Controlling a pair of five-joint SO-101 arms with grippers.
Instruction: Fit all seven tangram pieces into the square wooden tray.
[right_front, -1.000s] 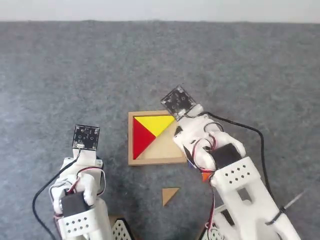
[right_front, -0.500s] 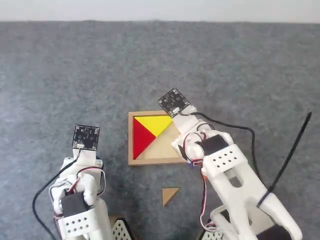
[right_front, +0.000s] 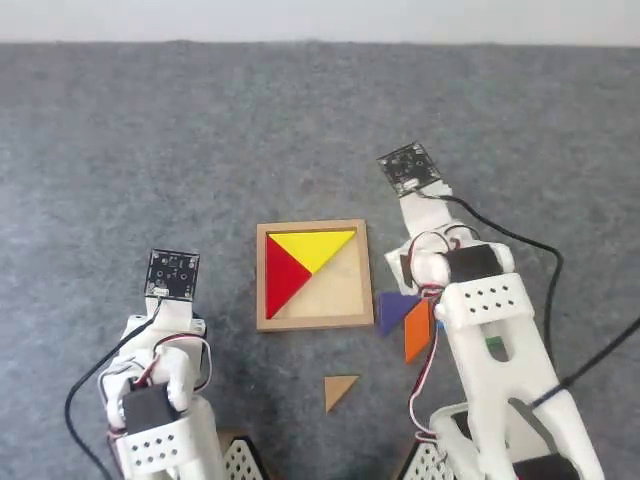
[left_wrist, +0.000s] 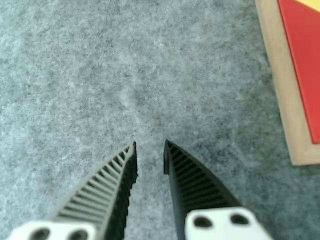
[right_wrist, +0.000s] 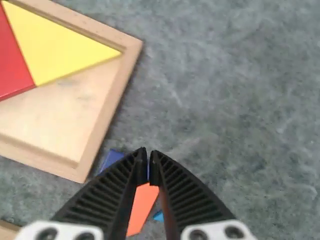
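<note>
The square wooden tray (right_front: 362, 272) lies mid-table with a yellow triangle (right_front: 312, 245) and a red triangle (right_front: 283, 276) fitted in its far-left part. A purple piece (right_front: 394, 309) and an orange piece (right_front: 418, 329) lie on the carpet just right of the tray, and a plain wooden triangle (right_front: 340, 390) lies nearer the front. My right gripper (right_wrist: 148, 151) is shut on nothing, hovering above the carpet beside the tray's (right_wrist: 112, 107) right edge, over the orange piece (right_wrist: 142, 202) and the blue-purple piece (right_wrist: 111, 159). My left gripper (left_wrist: 150, 146) hangs over bare carpet left of the tray (left_wrist: 280, 100), its fingers a narrow gap apart.
The table is covered in grey carpet. The right arm (right_front: 480, 300) stands right of the tray, with a green bit (right_front: 493, 343) showing under it. The left arm (right_front: 160, 370) sits at the front left. Open carpet stretches behind the tray.
The right arm has swung from over the tray's right edge to the right and farther back, uncovering the purple and orange pieces. The left arm has kept still.
</note>
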